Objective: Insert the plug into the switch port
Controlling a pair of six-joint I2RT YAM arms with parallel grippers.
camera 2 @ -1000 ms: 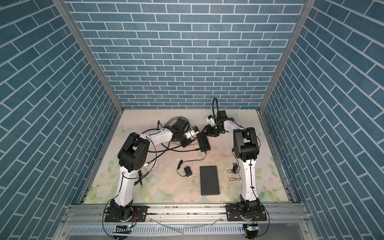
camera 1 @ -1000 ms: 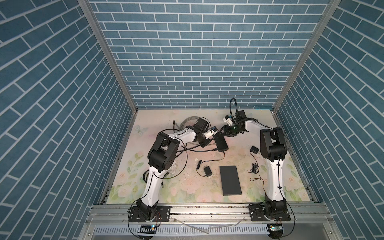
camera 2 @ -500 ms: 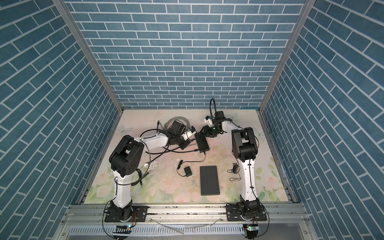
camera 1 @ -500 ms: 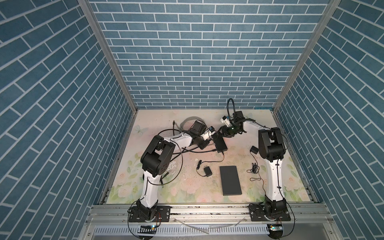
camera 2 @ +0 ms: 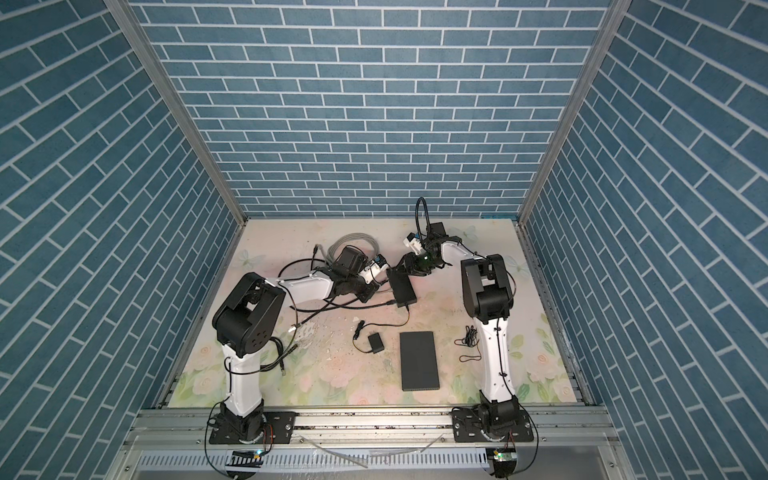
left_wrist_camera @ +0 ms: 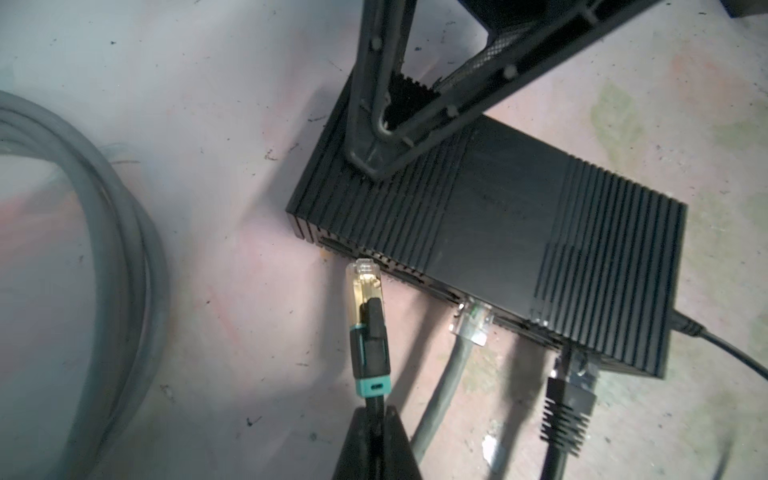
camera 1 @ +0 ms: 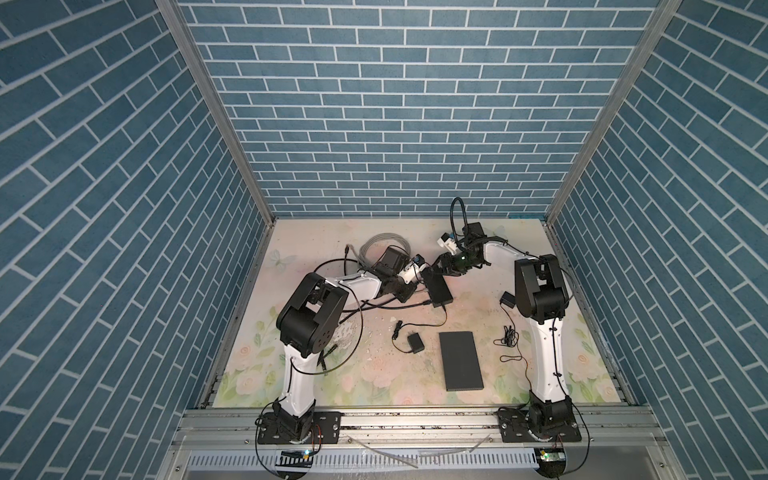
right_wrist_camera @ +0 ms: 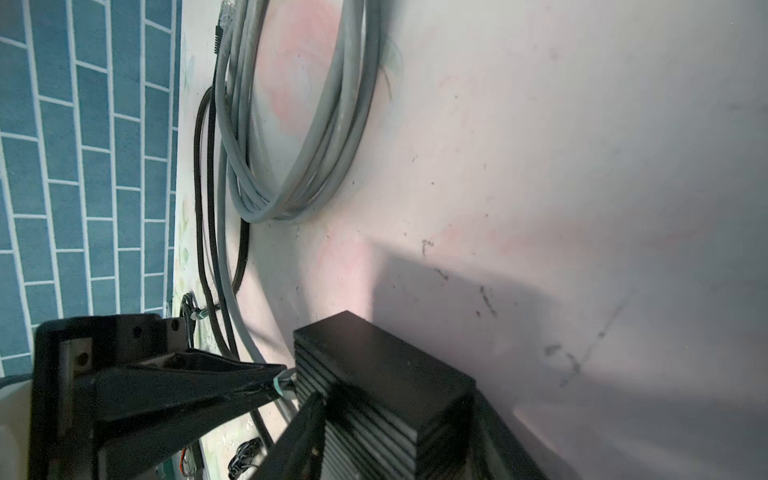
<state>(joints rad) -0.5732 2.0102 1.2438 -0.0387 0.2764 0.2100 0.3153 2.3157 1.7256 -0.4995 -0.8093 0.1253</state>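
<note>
Left claw (left_wrist_camera: pixel 376 419) pinched together on the black cable (left_wrist_camera: pixel 375 405), right behind the teal-banded boot. The plug (left_wrist_camera: pixel 365 291) sticks out past the fingertips, clear and gold-coloured. Its tip is at the port face of the switch (left_wrist_camera: pixel 498 232) and its body is all outside; can't tell if the tip touches. It's aimed at a port near the switch end that the right claw holds.

Right claw (right_wrist_camera: pixel 395 436) clamped across the width of the switch, one finger on each long side, at the end away from the power lead (left_wrist_camera: pixel 715 345). The switch is a black ribbed box lying flat on the bench (camera 1: pixel 316 249).

Two leads are already seated in the same port row: a grey cable with clear plug (left_wrist_camera: pixel 473 320), then a black cable with ribbed boot (left_wrist_camera: pixel 569 399) nearer the power-lead end.

In both top views the two claws meet mid-bench toward the back wall, left claw (camera 1: pixel 417 286) on the left side of the switch (camera 1: pixel 438 289) and right claw (camera 1: pixel 436 272) at its far end.

A grey cable coil (camera 1: pixel 378 245) lies behind the left arm, near but not touching the switch. A black power adapter (camera 1: pixel 415 343) and a flat black box (camera 1: pixel 461 359) sit well apart from the switch, toward the front.
</note>
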